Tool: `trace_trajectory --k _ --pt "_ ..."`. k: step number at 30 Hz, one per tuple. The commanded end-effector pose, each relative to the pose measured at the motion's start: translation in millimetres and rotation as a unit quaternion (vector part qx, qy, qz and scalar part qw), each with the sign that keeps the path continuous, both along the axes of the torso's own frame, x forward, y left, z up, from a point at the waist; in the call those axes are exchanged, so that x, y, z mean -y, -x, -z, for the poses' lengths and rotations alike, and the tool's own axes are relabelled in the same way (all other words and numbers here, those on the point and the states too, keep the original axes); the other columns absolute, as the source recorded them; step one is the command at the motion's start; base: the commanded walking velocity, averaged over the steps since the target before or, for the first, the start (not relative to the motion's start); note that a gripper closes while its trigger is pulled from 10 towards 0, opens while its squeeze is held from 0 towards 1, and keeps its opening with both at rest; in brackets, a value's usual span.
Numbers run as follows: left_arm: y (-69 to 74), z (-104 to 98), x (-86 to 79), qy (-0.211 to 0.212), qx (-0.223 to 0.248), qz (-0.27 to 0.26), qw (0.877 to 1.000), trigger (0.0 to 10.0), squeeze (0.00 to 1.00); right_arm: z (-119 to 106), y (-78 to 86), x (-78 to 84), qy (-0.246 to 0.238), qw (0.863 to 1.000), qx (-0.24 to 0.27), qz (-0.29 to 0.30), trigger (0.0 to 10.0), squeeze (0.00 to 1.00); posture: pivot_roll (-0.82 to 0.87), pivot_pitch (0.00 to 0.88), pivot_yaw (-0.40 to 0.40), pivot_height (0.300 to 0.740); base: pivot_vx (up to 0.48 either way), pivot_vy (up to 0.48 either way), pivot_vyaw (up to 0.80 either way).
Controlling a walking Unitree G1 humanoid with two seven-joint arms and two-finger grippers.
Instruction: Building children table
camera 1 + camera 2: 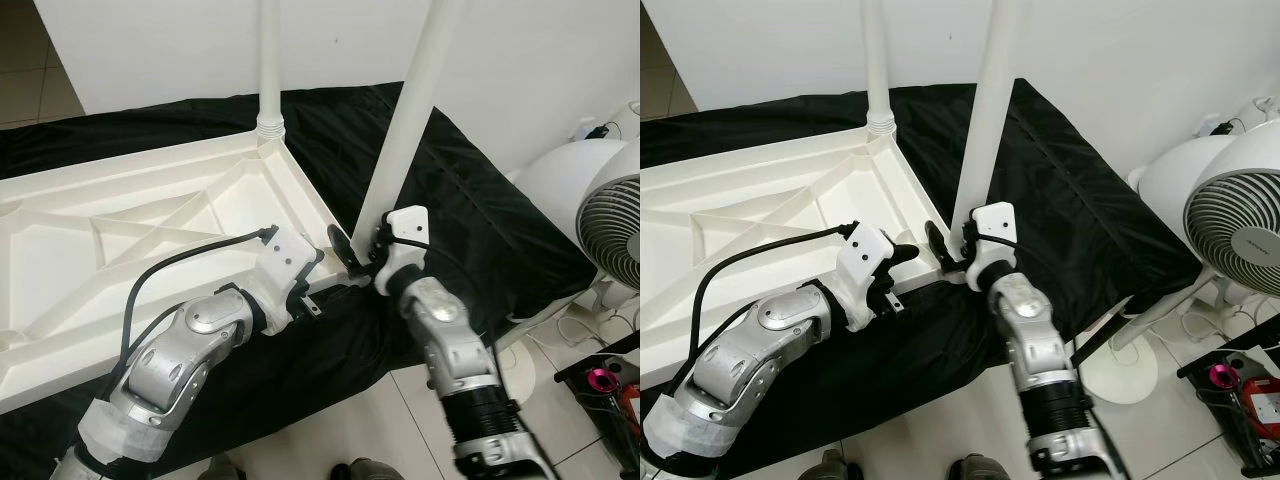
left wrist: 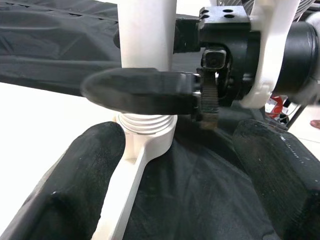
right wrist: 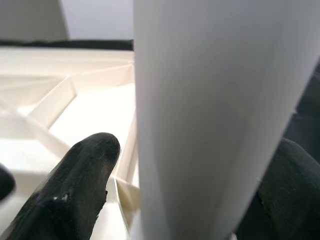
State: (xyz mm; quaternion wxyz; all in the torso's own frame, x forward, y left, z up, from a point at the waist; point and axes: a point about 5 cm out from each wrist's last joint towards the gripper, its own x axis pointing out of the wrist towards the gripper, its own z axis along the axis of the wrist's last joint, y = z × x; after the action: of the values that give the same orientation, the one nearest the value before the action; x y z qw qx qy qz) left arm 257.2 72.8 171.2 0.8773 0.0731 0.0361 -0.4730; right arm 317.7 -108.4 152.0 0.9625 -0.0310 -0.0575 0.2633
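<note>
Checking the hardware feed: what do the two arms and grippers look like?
Both arms are silver metal with black joints. The left arm has a black cable looping to its white wrist block. The right arm has a ribbed black collar. The left gripper has thick matte-black fingers.

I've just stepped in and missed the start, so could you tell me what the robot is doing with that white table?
The white tabletop lies upside down on a black sheet. One leg already stands in the far corner socket. The right gripper is open around a second leg, which is at the near corner socket, where threads are exposed. The left gripper sits open beside that corner.
</note>
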Motion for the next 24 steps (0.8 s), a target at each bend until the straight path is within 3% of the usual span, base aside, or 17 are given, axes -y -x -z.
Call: trace_trajectory --k 1,6,8,18,19,20,23,24 --pt "2.3 -0.8 4.3 -0.002 0.001 0.031 1.000 10.0 0.00 1.0 -0.1 -1.6 0.001 1.000 0.001 -0.022 10.0 0.00 -0.07 0.025 -0.033 0.740 0.000 0.000 0.00" --pt "2.3 -1.4 4.7 -0.002 0.001 0.032 0.999 10.0 0.00 2.0 -3.2 2.5 0.031 0.997 -0.002 -0.067 10.0 0.00 -0.06 0.027 -0.032 0.740 0.000 0.000 0.00" --pt "2.1 -2.2 4.5 -0.002 0.001 0.032 0.999 10.0 0.00 4.7 -7.4 7.1 0.066 0.992 -0.007 -0.105 10.0 0.00 -0.06 0.027 -0.029 0.740 0.000 0.000 0.00" --pt "1.7 -3.2 3.1 -0.003 0.001 0.031 1.000 10.0 0.00 9.7 -19.8 17.3 0.126 0.982 -0.018 -0.142 9.8 0.00 -0.06 0.033 -0.017 0.740 0.000 0.000 0.00" --pt "1.2 -3.5 2.8 -0.004 0.002 0.030 1.000 10.0 0.00 9.8 -22.0 19.0 0.136 0.980 -0.017 -0.146 9.4 0.00 -0.06 0.033 -0.014 0.740 0.000 0.000 0.00" --pt "0.9 -3.9 2.8 -0.004 0.002 0.030 1.000 10.0 0.00 9.6 -24.2 20.8 0.140 0.979 -0.019 -0.150 8.2 0.00 -0.06 0.035 -0.013 0.740 0.000 0.000 0.00" --pt "0.9 -3.9 2.8 -0.004 0.002 0.030 1.000 10.0 0.00 9.6 -24.2 20.8 0.140 0.979 -0.019 -0.150 8.2 0.00 -0.06 0.035 -0.013 0.740 0.000 0.000 0.00" --pt "0.2 -4.7 3.1 -0.003 0.002 0.030 1.000 10.0 0.00 6.5 -28.9 24.3 0.148 0.976 -0.017 -0.156 5.7 0.00 -0.06 0.045 -0.010 0.740 0.000 0.000 0.00"
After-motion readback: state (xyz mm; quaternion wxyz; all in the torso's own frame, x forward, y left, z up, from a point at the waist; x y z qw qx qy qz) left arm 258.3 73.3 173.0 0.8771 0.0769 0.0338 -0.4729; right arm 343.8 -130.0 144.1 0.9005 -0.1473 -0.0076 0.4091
